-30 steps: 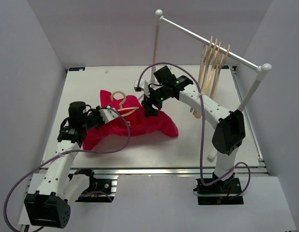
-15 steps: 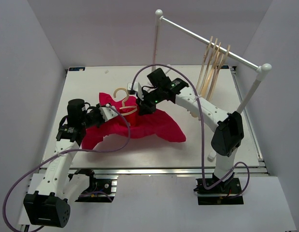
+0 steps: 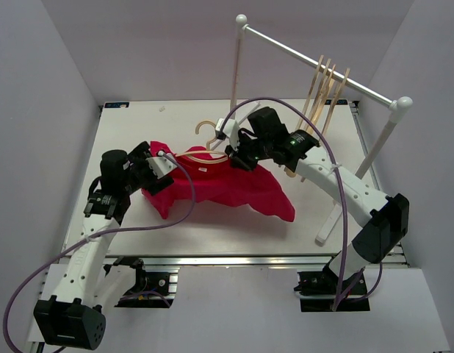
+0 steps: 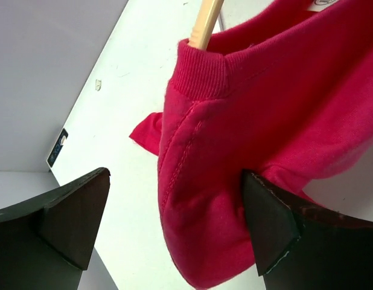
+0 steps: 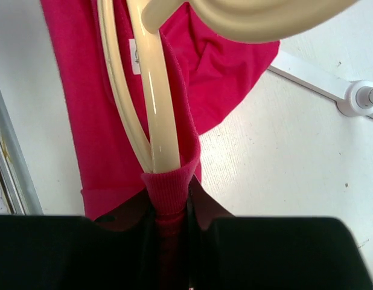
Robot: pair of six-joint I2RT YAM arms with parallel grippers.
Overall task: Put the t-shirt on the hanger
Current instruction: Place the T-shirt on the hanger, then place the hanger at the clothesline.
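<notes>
Over the table, my right gripper is pinched tight on the t-shirt collar and the hanger arm inside it. My left gripper stands wide open, shoulder cloth between its fingers.

Light: bright, even, overhead; faint soft shadow beneath shirt on table. Glare: pale streak along hanger, right wrist view. Focus: top view sharp; left fingers dark, blurred; hook blurred at frame top.
</notes>
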